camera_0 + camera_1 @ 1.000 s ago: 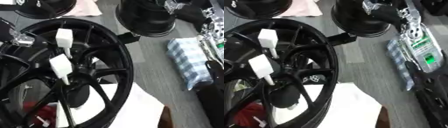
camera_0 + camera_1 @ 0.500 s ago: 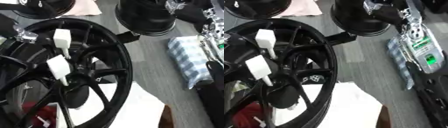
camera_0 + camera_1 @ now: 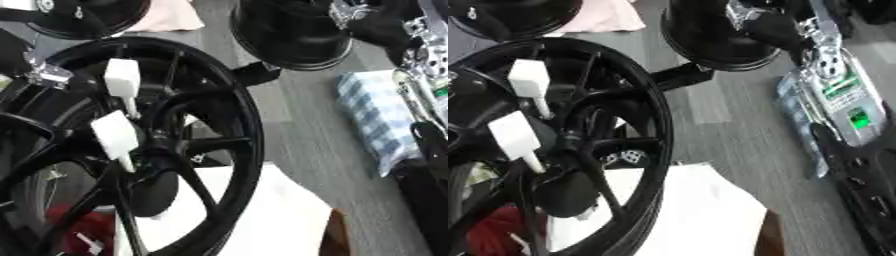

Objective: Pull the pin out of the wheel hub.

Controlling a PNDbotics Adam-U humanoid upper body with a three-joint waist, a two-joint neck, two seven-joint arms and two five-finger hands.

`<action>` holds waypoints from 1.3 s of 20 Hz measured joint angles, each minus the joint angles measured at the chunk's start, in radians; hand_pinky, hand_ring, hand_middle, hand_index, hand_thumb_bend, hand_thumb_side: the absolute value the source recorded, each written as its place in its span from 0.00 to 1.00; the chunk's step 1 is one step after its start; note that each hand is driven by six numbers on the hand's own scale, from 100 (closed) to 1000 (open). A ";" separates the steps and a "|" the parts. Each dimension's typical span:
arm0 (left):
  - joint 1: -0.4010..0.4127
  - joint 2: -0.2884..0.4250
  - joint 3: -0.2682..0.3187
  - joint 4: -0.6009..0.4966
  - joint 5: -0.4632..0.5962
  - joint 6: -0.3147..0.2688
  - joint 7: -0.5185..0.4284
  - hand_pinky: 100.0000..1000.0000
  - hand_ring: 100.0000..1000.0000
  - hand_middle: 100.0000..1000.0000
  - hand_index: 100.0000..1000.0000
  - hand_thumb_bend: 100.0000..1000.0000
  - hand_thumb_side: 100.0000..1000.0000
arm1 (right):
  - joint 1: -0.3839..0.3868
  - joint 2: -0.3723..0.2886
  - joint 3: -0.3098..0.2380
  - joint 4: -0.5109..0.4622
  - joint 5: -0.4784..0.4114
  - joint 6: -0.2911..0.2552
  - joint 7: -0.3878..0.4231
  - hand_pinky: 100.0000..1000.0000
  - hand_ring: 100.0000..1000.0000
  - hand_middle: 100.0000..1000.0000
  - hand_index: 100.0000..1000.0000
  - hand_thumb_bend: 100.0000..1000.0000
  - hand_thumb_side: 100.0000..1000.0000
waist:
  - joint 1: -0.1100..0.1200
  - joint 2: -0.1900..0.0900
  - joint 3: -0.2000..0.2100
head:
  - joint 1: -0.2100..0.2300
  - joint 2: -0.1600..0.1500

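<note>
**Wheel hub at frame left, two white-tabbed pins in the spokes, no readable text**

Left eye view: black glossy spoked wheel (image 3: 131, 145) fills the left half, rim curved, spokes meeting at the dark round hub (image 3: 156, 192) low centre-left. Two white blocky tabs on thin stems sit among the spokes: upper tab (image 3: 122, 80), lower tab (image 3: 115, 135), its stem pointing down toward the hub. White sheet (image 3: 254, 215) lies under the wheel's lower right. Blue-white checked cloth (image 3: 381, 120) on grey matte floor (image 3: 297, 130), right. Black round base (image 3: 293, 30) top centre. Silver metal arm part (image 3: 424, 45) at the right edge; hand fingers not visible, cannot tell their state.

Right eye view: same layout. Silver perforated plate with a green label (image 3: 846, 100) on the right arm; print is too blurred to read. Red item (image 3: 492, 232) behind the lower spokes. Pink cloth (image 3: 610, 15) at top.
</note>
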 measured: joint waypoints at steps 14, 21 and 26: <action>-0.008 -0.026 -0.031 -0.025 0.029 0.051 0.001 0.95 0.87 0.78 0.91 0.44 0.66 | -0.005 0.008 0.003 0.006 -0.004 0.000 -0.001 0.66 0.59 0.48 0.57 0.29 0.01 | -0.006 0.009 -0.013 | 0.033 0.001; -0.008 -0.029 -0.049 -0.045 0.024 0.066 0.000 0.94 0.86 0.77 0.90 0.44 0.62 | -0.009 0.009 0.003 0.006 -0.004 0.000 -0.001 0.66 0.59 0.48 0.57 0.29 0.02 | -0.006 0.011 -0.017 | 0.043 0.001; -0.005 -0.037 -0.051 -0.043 -0.002 0.068 0.001 0.93 0.85 0.74 0.87 0.42 0.57 | -0.009 0.011 0.003 0.006 -0.005 0.000 -0.001 0.66 0.59 0.48 0.57 0.29 0.02 | -0.005 0.015 -0.021 | 0.045 0.001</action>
